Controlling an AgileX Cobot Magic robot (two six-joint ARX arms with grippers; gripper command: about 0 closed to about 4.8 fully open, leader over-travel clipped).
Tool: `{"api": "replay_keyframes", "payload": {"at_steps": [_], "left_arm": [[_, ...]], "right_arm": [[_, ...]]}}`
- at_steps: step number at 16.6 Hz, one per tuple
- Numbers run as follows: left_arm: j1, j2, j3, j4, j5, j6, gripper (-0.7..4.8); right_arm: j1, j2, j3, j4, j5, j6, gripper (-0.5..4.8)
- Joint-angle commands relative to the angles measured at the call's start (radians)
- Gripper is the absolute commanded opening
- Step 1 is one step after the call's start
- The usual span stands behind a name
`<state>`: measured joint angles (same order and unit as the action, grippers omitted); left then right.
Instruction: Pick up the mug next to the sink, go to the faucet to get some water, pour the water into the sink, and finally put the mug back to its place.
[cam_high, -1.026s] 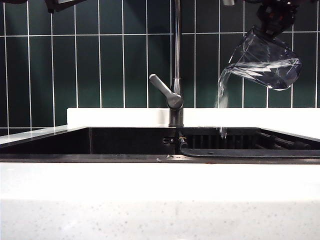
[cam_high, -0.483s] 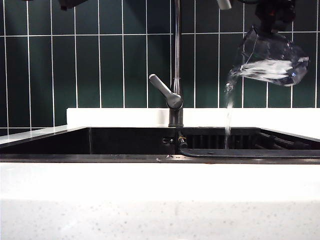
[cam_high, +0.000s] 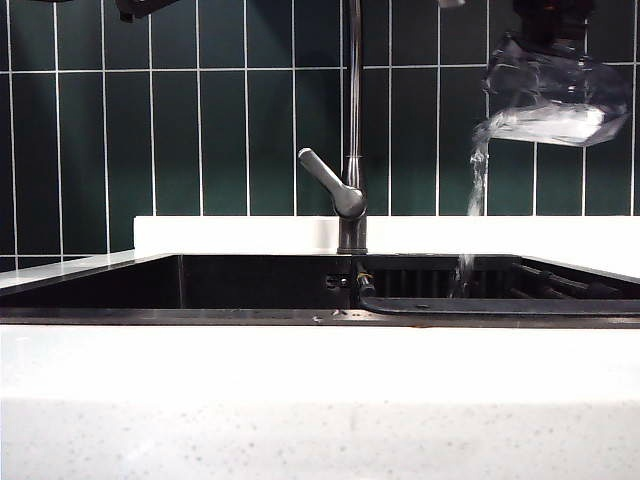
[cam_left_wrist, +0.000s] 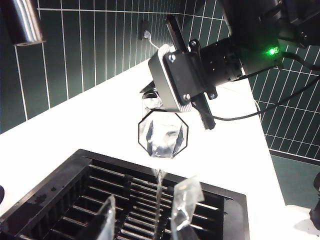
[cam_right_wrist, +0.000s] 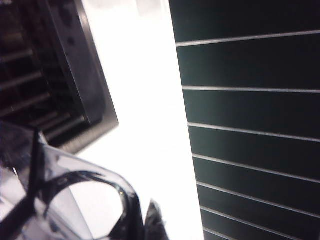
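From the exterior view, the mug (cam_high: 545, 95) hangs high at the right, tipped over with its mouth low and to the left, and a thin stream of water (cam_high: 476, 195) falls from its lip into the right half of the sink (cam_high: 250, 283), landing by the ribbed rack (cam_high: 500, 280). The right gripper (cam_high: 553, 18) grips the mug from above at the top edge of the picture; its jaws are cut off there. The faucet (cam_high: 352, 150) stands left of the stream, well apart from the mug, with its lever angled up to the left. The white counter (cam_high: 320, 370) runs along the near side, and the left half of the basin lies open.

In the left wrist view, the left gripper (cam_left_wrist: 145, 217) hovers over the rack with its clear fingers (cam_left_wrist: 186, 197) spread apart and nothing between them. Beyond it the mug (cam_left_wrist: 163, 134) shows its eight-sided mouth, held under the right arm's wrist housing (cam_left_wrist: 180, 75), and the water drops between the two fingers onto the rack (cam_left_wrist: 125, 205). White counter surrounds the basin's far rim.

In the right wrist view, the mug's clear wall and handle (cam_right_wrist: 107, 200) fill the near corner, apparently clamped in the right gripper, though the jaws themselves are hard to make out. Beyond lie the sink's rim (cam_right_wrist: 92, 95), the bright counter and the dark tiled wall (cam_right_wrist: 250, 125).
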<state>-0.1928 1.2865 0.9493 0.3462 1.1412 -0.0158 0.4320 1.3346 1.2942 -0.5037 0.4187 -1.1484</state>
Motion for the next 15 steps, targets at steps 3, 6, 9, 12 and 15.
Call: {"api": "replay_keyframes", "payload": {"at_steps": [3,6,9,12,15], "left_arm": [[0.0,-0.001,0.0,0.007,-0.004,0.008,1.47],[0.0,-0.001,0.0,0.007,-0.004,0.008,1.47],[0.0,-0.001,0.0,0.007,-0.004,0.008,1.47],[0.0,-0.001,0.0,0.007,-0.003,0.003,1.47],[0.0,-0.001,0.0,0.007,-0.003,0.0,1.47]], "right_arm": [[0.023,-0.007,0.013,-0.033,0.042,-0.07,-0.05],[0.045,-0.007,0.013,-0.05,0.082,-0.1,-0.05],[0.092,-0.005,0.013,-0.052,0.172,-0.159,-0.05],[0.129,-0.005,0.013,-0.036,0.24,-0.2,-0.05],[0.143,-0.005,0.014,0.0,0.296,-0.255,-0.05]]}}
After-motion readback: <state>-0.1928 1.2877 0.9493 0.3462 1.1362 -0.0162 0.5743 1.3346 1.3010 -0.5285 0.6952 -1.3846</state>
